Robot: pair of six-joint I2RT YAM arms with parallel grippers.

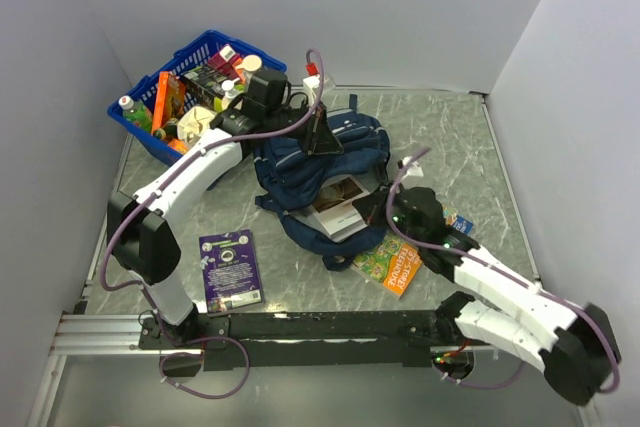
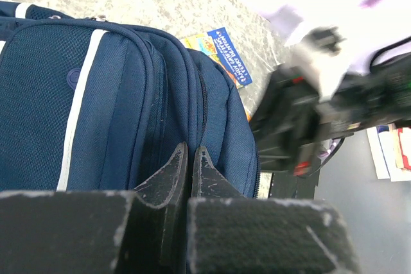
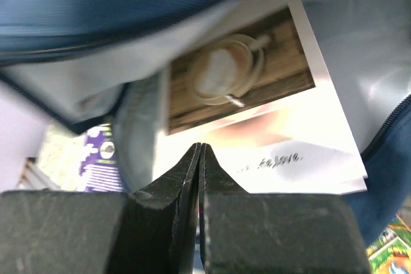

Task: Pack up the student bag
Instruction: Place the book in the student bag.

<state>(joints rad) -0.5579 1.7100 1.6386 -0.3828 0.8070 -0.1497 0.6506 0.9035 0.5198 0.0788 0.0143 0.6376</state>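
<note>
While the thin white paperback with a coffee-cup photograph on its cover lies inside the mouth of the large navy blue fabric student bag, its lower end within the bag's lower lip, the likeliest trouble is a push from the right gripper that buckles the cover. The same push could jam a corner against the pale lining instead of sliding the book further in. The soft lip sagging over the book's top edge, plain in the right wrist view, would be the cause. If the left gripper at the bag's upper edge is what props the mouth open, a slip or a skewed pull there could let the opening collapse. The bag, lying in the middle of the table, might then drag along with the book. A sweep of the right arm could also nudge the orange and green picture book lying just beside the bag's lower corner. The right gripper's fingers are pressed together, tips over the white part of the cover below the photograph, with nothing visible between them. The left gripper's fingers are likewise together, tips against the dark seam by the zip. Whether a fold of fabric is pinched there cannot be told.
</note>
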